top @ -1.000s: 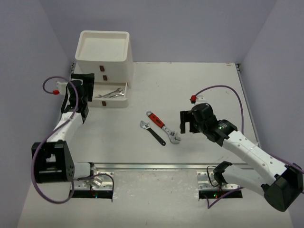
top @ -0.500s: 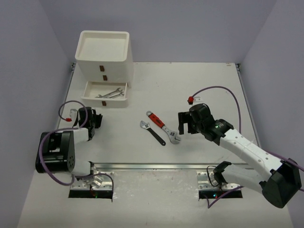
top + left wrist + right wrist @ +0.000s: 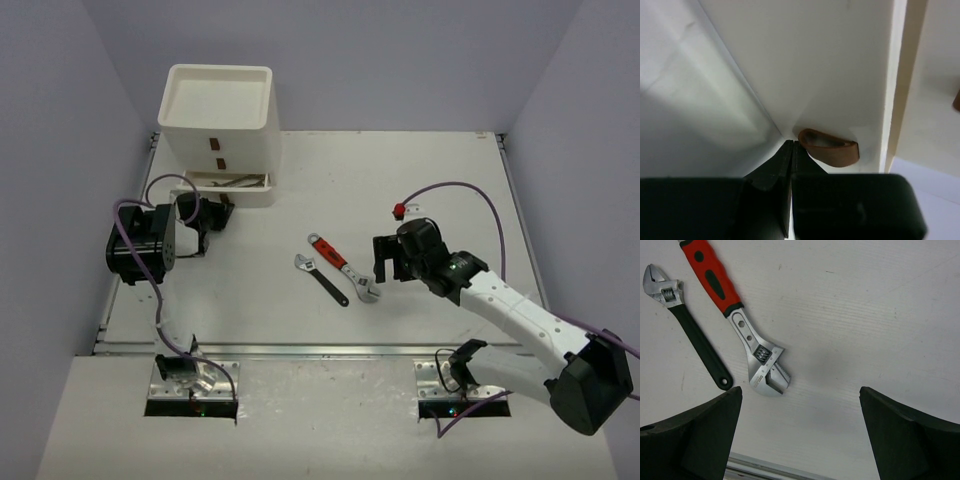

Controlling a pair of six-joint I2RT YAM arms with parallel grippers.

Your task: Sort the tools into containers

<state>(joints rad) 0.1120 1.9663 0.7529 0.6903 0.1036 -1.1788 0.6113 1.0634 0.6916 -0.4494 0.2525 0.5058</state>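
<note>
With our left claw pinched shut against the bottom drawer beside its brown handle, we should push squarely until the drawer, silver wrenches inside, sits flush, while our right claw hangs wide above the red-handled wrench on the desk.

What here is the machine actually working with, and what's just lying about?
Job:
white plastic drawer unit
slim silver wrenches in its bottom drawer
red-handled adjustable wrench
black-handled adjustable wrench

Lying about:
purple cables
silver metal mounting plates
</note>
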